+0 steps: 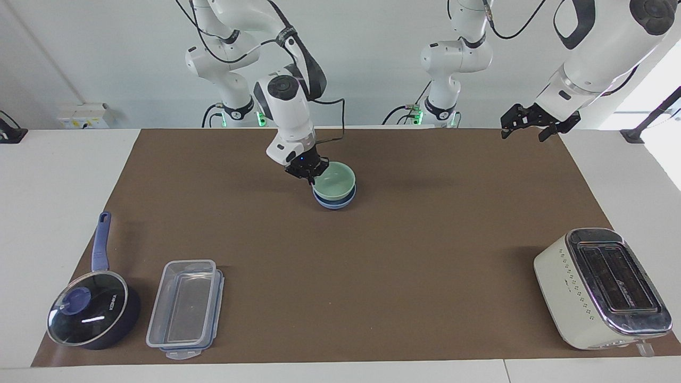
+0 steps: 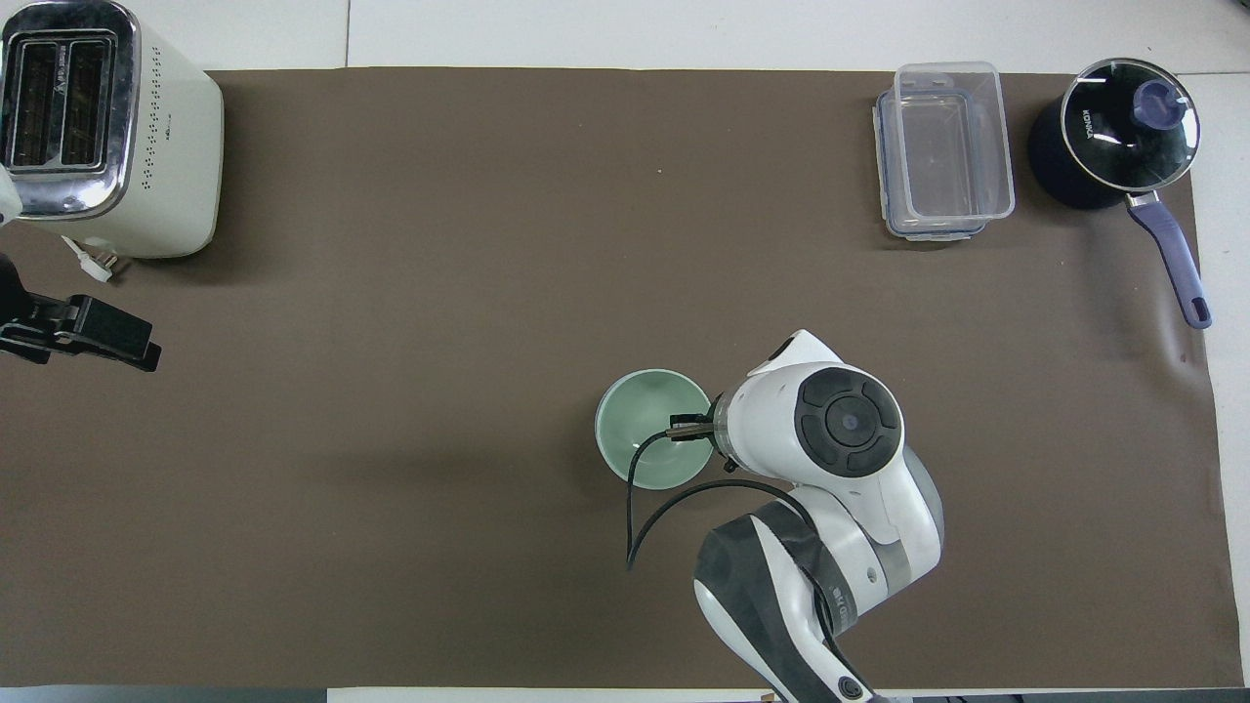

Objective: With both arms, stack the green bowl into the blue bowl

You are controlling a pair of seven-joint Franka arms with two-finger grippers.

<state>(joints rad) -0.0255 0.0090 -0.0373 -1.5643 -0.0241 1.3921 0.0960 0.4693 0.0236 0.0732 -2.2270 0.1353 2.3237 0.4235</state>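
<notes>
The green bowl (image 1: 335, 179) sits nested in the blue bowl (image 1: 334, 201) on the brown mat, in the half of the table nearer the robots. Only the blue bowl's lower wall shows under it. My right gripper (image 1: 308, 172) is shut on the green bowl's rim, on the side toward the right arm's end. In the overhead view the green bowl (image 2: 649, 425) shows beside the right arm's wrist, which hides that gripper. My left gripper (image 1: 524, 133) is open and empty, raised over the mat's edge at the left arm's end; it also shows in the overhead view (image 2: 127, 342).
A cream toaster (image 1: 601, 287) stands far from the robots at the left arm's end. A clear lidded container (image 1: 185, 307) and a dark blue saucepan with glass lid (image 1: 90, 314) stand far from the robots at the right arm's end.
</notes>
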